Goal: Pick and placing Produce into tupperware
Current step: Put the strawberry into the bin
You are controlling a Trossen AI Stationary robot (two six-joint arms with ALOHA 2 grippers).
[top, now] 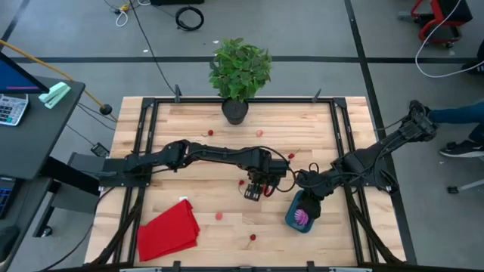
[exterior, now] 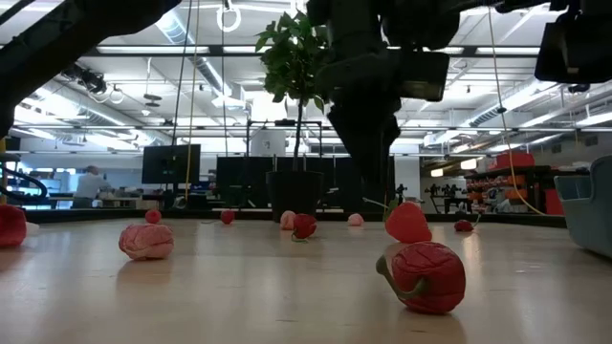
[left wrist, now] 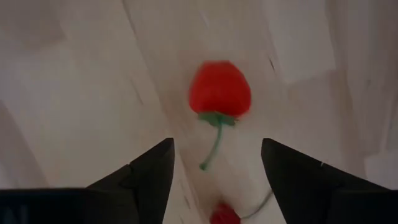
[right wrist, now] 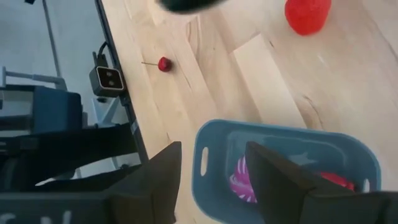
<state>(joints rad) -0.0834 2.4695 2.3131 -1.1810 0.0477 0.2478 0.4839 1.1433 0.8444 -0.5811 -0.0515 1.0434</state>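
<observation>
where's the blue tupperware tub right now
In the high view the tupperware tub sits on the table's right front, directly under the right gripper, with the striped piece inside.

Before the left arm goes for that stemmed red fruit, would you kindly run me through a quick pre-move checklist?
1. Left gripper open: ok.
2. Red fruit centred ahead of its fingers: ok.
3. Fruit free of neighbours: not ok, a second red piece lies close between the fingers.
4. Tupperware upright with room: ok, it holds the striped piece and little else.
5. Right gripper clear of the tub's opening: not ok, it hovers open directly above it.
</observation>
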